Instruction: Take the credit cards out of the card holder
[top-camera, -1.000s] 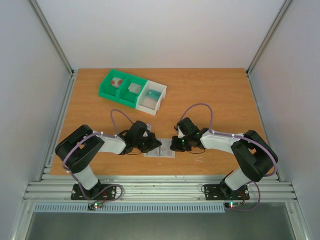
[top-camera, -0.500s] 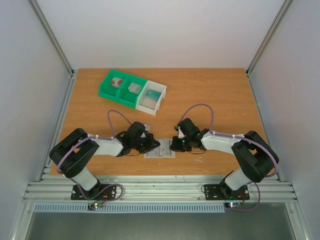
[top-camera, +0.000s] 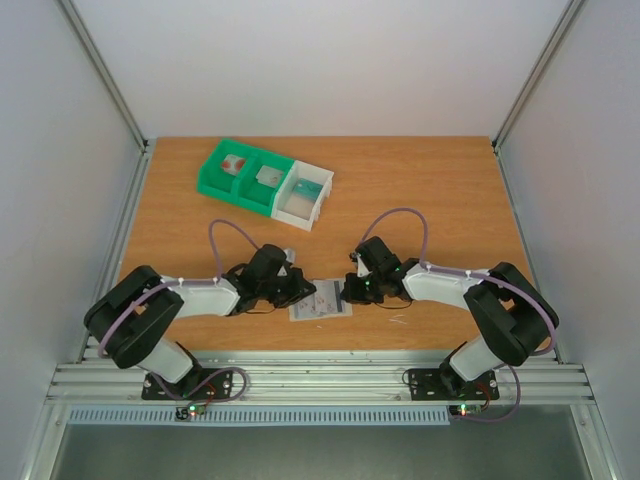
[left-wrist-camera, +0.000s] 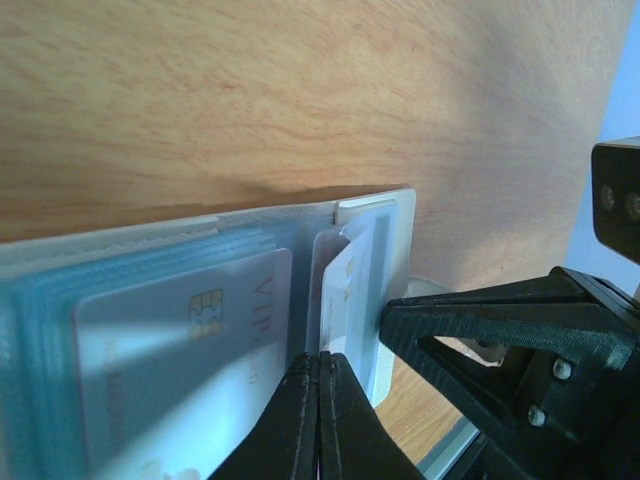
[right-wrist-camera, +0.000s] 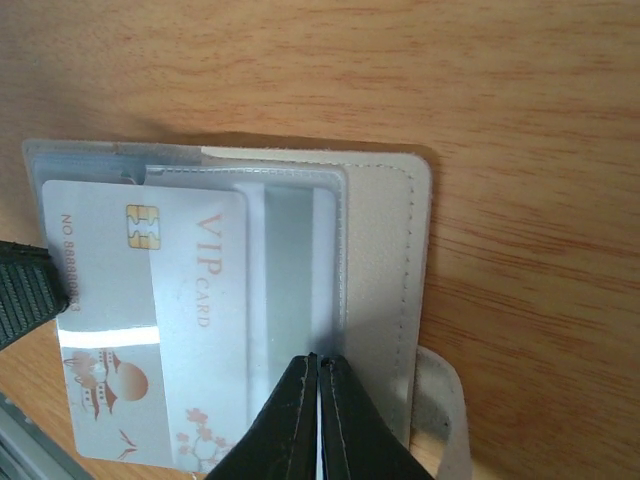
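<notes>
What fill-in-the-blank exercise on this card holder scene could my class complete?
The white card in the card holder bears the letters ____.
The left pincer and the right pincer both have their jaws ____.
The compartment tray is white and ____.
The table has a top made of ____.
Missing words: VIP; shut; green; wood.

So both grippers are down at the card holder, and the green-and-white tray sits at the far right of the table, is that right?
Not quite: the top view shows the green-and-white tray at the far left of the table, not the right. The left gripper and the right gripper are down at the card holder.
</notes>
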